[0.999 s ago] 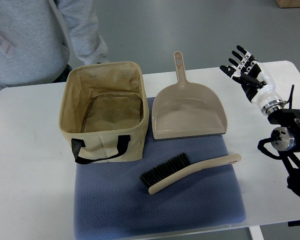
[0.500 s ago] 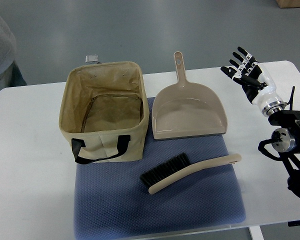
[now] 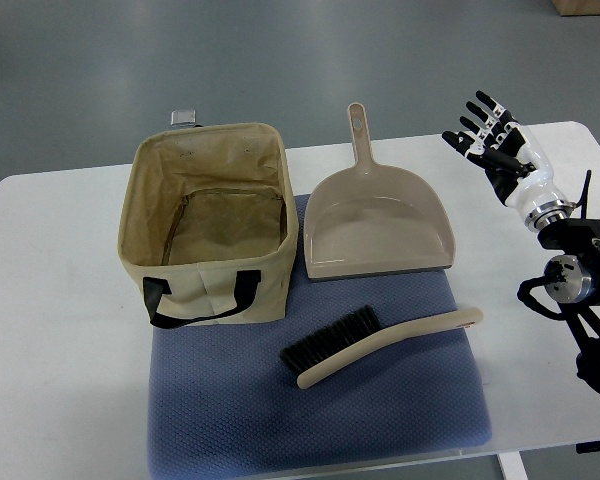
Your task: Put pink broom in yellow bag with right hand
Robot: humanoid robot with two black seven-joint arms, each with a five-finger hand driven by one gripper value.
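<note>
The broom [image 3: 380, 343] is a pale pinkish-beige hand brush with black bristles. It lies on the blue mat [image 3: 310, 420], handle pointing right. The yellow bag [image 3: 212, 220] is an open tan fabric box with black handles, standing upright at the mat's back left, empty inside. My right hand [image 3: 488, 135] is at the table's right side, fingers spread and empty, well behind and to the right of the broom. The left arm does not show.
A matching dustpan [image 3: 374, 225] lies on the mat right of the bag, handle pointing away. The white table [image 3: 60, 330] carries it all. The right arm's joints [image 3: 575, 275] stand over the table's right edge.
The person in a grey top at the back left has left the view. My right hand has barely shifted. The broom, bag and dustpan have not moved.
</note>
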